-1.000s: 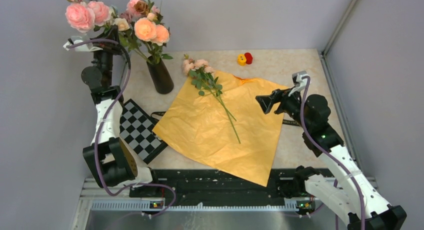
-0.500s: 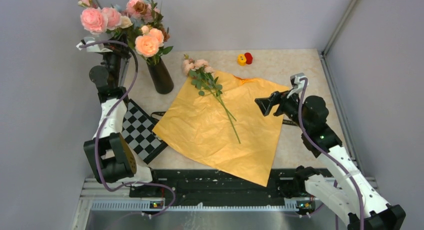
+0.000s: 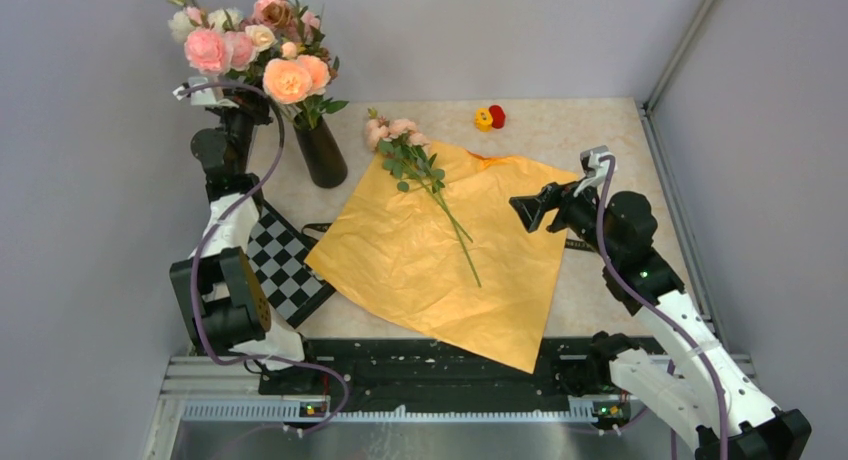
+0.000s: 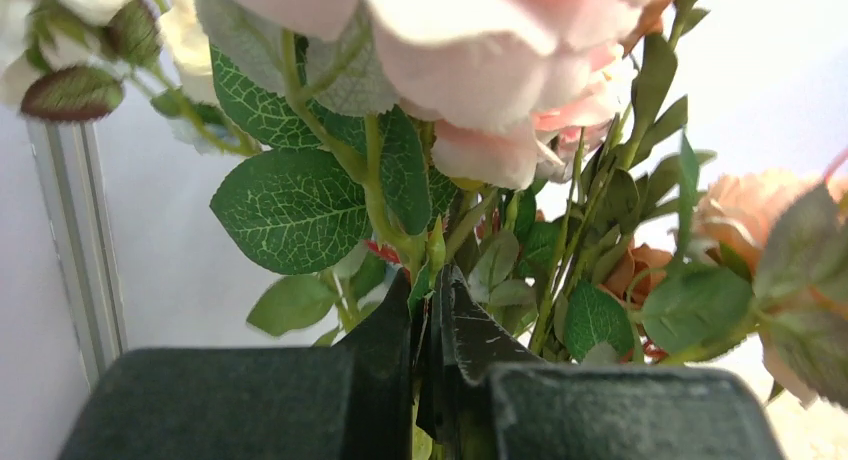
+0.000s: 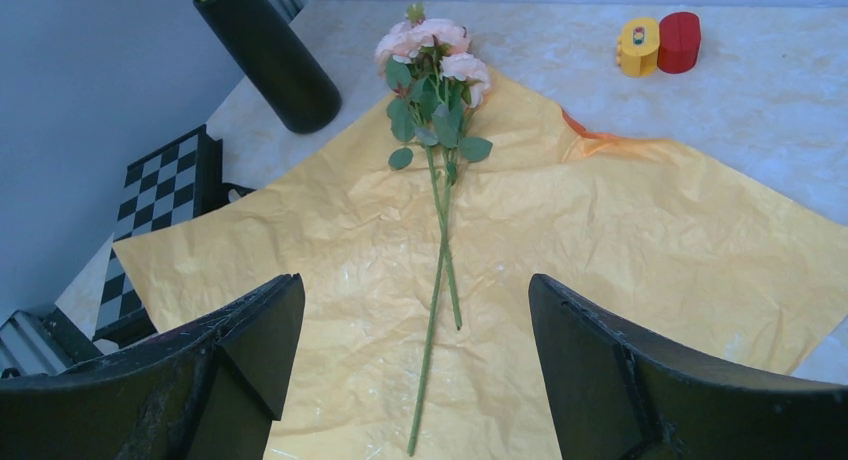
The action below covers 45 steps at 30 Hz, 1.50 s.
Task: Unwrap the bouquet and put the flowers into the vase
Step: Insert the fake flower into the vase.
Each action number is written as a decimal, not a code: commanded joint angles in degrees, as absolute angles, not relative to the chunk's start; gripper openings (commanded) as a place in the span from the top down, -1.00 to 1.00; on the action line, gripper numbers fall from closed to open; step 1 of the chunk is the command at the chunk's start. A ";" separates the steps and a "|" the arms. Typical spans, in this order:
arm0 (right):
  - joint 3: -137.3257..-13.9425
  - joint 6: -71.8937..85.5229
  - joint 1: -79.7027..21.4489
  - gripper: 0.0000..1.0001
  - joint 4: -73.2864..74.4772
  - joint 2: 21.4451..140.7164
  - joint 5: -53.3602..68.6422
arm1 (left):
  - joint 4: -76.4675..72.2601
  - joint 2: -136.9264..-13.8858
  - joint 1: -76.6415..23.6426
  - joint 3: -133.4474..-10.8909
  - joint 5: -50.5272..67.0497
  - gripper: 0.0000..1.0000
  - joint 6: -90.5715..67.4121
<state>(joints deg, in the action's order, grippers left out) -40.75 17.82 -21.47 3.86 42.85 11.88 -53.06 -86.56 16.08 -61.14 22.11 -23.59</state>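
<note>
Our left pincer (image 4: 430,300) pinches pink roses (image 3: 215,50) near the tall black vase (image 3: 322,155); right pincer (image 5: 415,320) gapes empty; more roses (image 3: 400,132) lie on open orange paper (image 3: 430,270).

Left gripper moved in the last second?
Yes. In the top view the left gripper, shut on a flower bunch, has shifted right, toward the vase, which stayed put.

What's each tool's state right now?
Left tool: closed on the stems of a pink-and-white flower bunch.
Right tool: open, holding nothing.
</note>
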 commanded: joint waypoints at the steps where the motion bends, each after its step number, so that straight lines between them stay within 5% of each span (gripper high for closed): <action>1: -40.43 18.24 -20.79 -0.68 0.80 42.63 12.39 | -52.40 -86.81 15.85 -60.46 24.24 1.00 -21.83; 30: -40.01 18.13 -20.75 -0.68 0.42 43.51 14.10 | -48.74 -90.18 13.53 -56.66 23.39 0.73 -18.05; 45: -38.95 17.98 -20.76 -0.68 -0.18 42.54 14.13 | -46.15 -83.37 13.54 -53.73 21.56 0.07 -16.71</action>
